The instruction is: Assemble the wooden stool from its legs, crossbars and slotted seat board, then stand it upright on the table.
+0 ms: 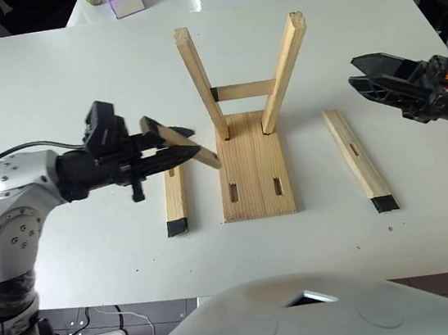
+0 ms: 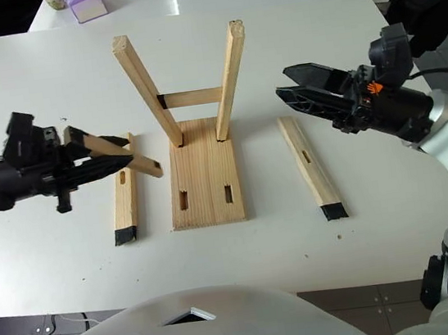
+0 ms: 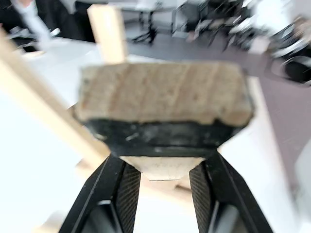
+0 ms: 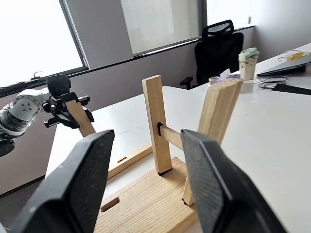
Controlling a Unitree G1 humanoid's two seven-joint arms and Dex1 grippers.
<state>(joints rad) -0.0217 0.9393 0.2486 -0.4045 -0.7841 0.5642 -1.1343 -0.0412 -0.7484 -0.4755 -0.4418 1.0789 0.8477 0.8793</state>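
Pale square-cut wooden crossbar [image 1: 207, 156] pinched in left gripper [image 1: 181, 145] — right gripper [image 2: 281, 81] gapes empty.

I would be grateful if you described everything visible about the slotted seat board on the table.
The seat board is a flat rectangular plank of pale, grained wood lying on the white table, its long side running away from the robot. Two legs stand in its far end, joined by a crossbar. The two slots nearer the robot are empty. The left loose leg and right loose leg lie flat beside it, both apart from it.
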